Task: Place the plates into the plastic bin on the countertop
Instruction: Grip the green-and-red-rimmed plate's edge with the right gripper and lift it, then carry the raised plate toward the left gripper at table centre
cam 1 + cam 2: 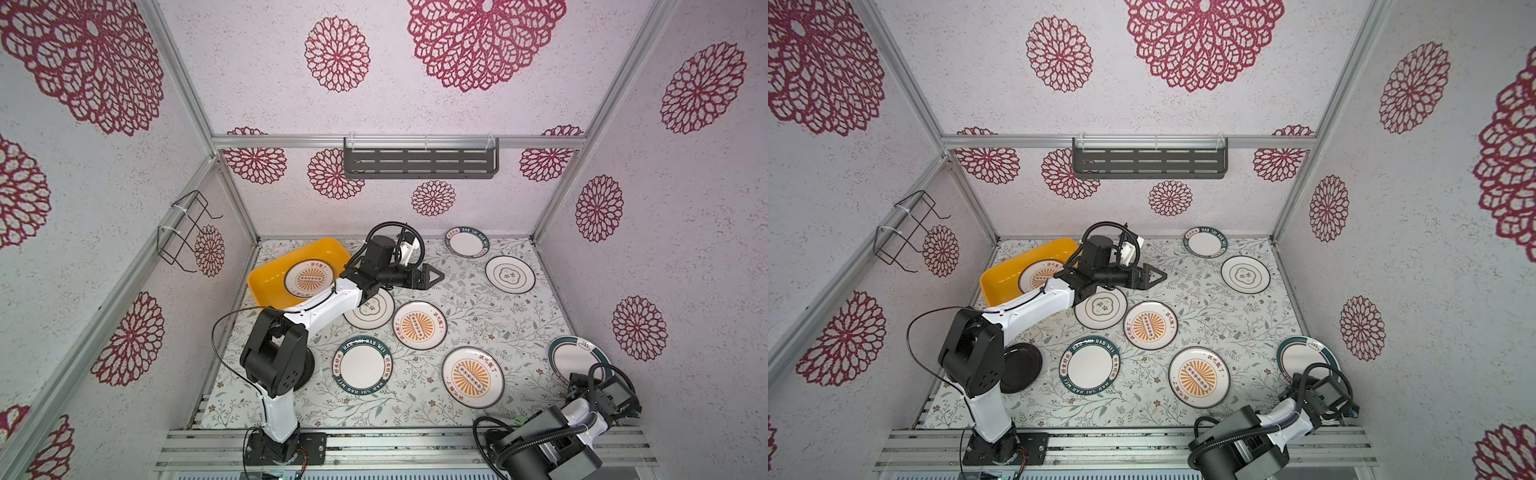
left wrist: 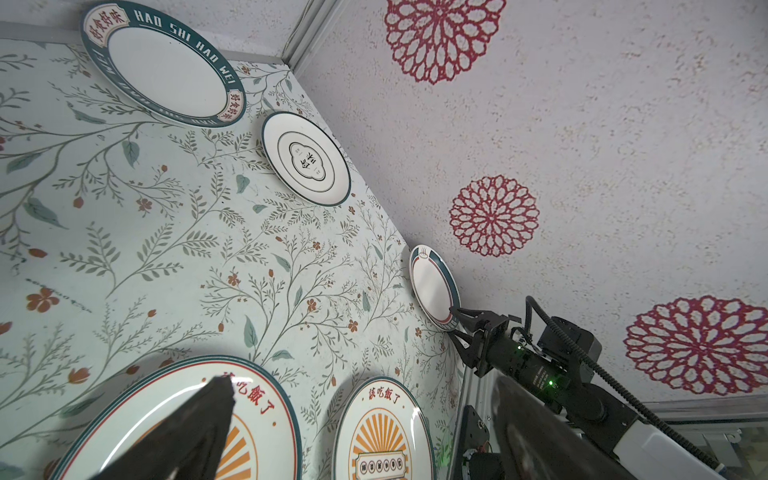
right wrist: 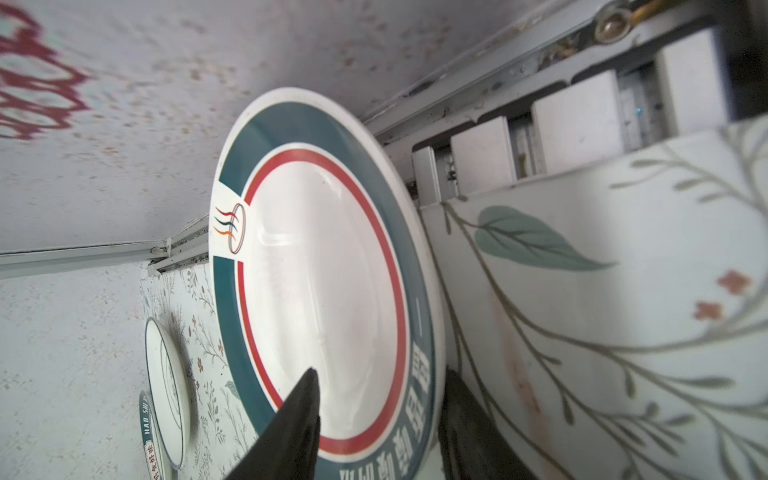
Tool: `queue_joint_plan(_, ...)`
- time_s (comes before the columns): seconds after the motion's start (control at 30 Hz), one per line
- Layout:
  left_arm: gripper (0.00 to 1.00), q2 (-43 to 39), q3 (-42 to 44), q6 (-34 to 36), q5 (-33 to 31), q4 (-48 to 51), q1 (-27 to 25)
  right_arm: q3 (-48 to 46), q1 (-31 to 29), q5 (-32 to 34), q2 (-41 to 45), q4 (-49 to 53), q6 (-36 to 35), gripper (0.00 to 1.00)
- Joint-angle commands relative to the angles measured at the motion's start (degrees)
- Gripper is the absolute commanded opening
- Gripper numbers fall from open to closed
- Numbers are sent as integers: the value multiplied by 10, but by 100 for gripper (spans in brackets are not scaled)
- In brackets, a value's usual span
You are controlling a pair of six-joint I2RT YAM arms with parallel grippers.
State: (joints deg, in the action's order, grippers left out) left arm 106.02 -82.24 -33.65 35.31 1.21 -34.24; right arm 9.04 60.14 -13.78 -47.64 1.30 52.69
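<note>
Left claw (image 1: 436,276): jaws spread wide, nothing between them. It hangs above the tabletop (image 1: 478,316), just right of the plastic bin (image 1: 261,279), and points toward the right wall (image 1: 665,249).

Right claw (image 3: 380,374): at the front right corner, jaws partway apart, astride the near rim of the teal-banded plate (image 1: 575,356). One finger (image 3: 305,411) lies over the white well, the other (image 3: 457,415) outside the rim. I cannot tell whether they pinch it.

Bin: back left of the tabletop. It holds one sunburst plate (image 1: 309,277), lying flat.

Outside the bin, on the tabletop:
- small sunburst plate (image 1: 419,325) and large sunburst plate (image 1: 472,377), mid and front
- lettered-rim plate (image 1: 362,365), front centre
- back lettered-rim plate (image 1: 466,242)
- flower-outline plate (image 1: 510,274), back right
- second flower-outline plate (image 1: 372,309), partly under my left arm
- black plate (image 1: 1019,368), partly hidden behind my left arm
</note>
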Motion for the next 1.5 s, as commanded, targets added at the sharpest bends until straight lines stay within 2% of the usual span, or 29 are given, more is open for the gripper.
queue_joint_plan(0.0,100,-11,6,6,-4,-2,-2,-19,0,6,9,37,18,39)
queue_joint_plan(0.23,100,-18,13,6,-5,-2,-1,-29,0,-16,12,21,37,7)
queue_joint_plan(0.33,99,-21,18,6,-8,-4,-2,-30,0,-27,19,20,41,0)
queue_joint_plan(0.63,100,-23,18,9,-6,-5,-2,-12,0,-55,66,51,27,0)
queue_joint_plan(0.83,99,-19,11,15,-4,4,-1,20,-4,-145,49,44,-21,0)
queue_joint_plan(1.0,97,-15,4,19,-10,12,-1,83,-24,-195,2,74,-98,0)
queue_joint_plan(1.1,97,-13,2,18,-9,11,-1,98,-59,-216,10,55,-82,0)
queue_joint_plan(1.47,99,-8,-8,20,-28,55,17,193,-280,-201,-4,4,-40,0)
